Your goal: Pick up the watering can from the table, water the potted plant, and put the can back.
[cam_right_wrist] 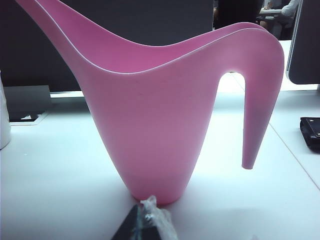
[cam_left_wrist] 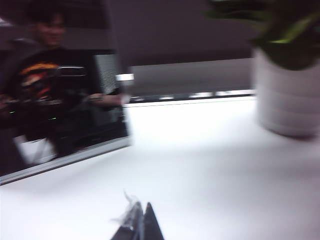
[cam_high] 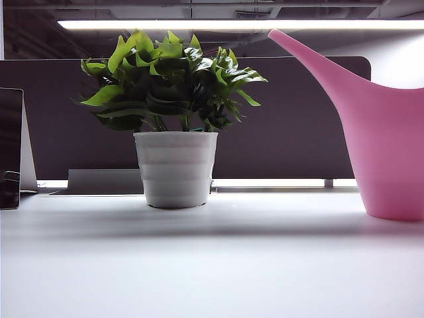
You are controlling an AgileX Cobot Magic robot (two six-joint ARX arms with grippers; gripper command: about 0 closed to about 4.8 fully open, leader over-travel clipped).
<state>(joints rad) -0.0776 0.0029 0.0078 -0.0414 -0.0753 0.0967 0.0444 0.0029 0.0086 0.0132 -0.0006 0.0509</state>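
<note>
The pink watering can (cam_high: 387, 146) stands upright on the white table (cam_high: 212, 265) at the right of the exterior view, its long spout pointing up and left. The potted plant (cam_high: 173, 99), green leaves in a white ribbed pot (cam_high: 175, 169), stands at the middle. In the right wrist view the watering can (cam_right_wrist: 160, 120) fills the picture, its handle (cam_right_wrist: 260, 100) on one side; my right gripper (cam_right_wrist: 148, 220) is shut, low over the table just short of the can's base. My left gripper (cam_left_wrist: 140, 222) is shut and empty, with the pot (cam_left_wrist: 287, 100) well ahead of it. Neither gripper shows in the exterior view.
A dark partition (cam_high: 291, 119) runs along the table's back edge. A dark screen (cam_left_wrist: 60, 110) stands at the left, close to my left gripper. A small black object (cam_right_wrist: 311, 132) lies on the table beyond the can's handle.
</note>
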